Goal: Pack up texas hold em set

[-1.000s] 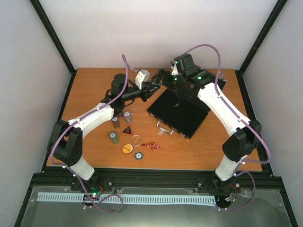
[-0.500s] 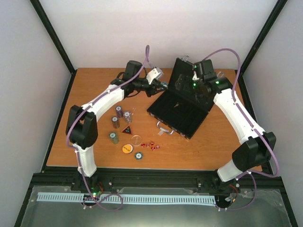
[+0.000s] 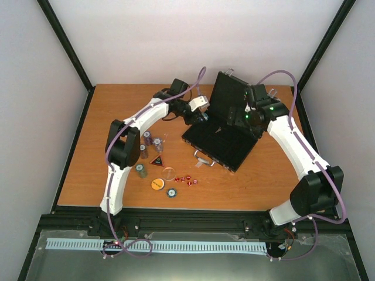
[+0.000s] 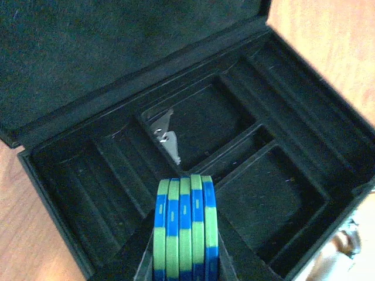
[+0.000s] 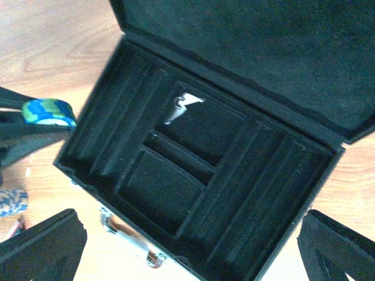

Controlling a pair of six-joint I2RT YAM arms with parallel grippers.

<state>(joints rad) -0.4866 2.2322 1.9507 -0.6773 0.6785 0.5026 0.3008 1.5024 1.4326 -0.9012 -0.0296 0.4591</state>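
Already raised a second ago, the lid (image 3: 229, 93) of the black case (image 3: 222, 146) stands upright. Directly below the left end effector (image 3: 202, 115), which pinches a green-blue chip stack (image 4: 184, 228) on edge, lies the open tray. The right end effector (image 5: 187, 246) hangs spread above the case, whose long axis runs diagonally across the worktop (image 3: 117, 117).

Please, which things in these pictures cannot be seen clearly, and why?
1. Silver item in the middle compartment of the case: both wrist views, too small and blurred to identify.
2. Chip stack in the left gripper: left wrist view, lower part cut off by the bottom edge.
3. Dice: top view, faces too small to read.
4. Right gripper: right wrist view, open fingers cut off at the bottom corners.
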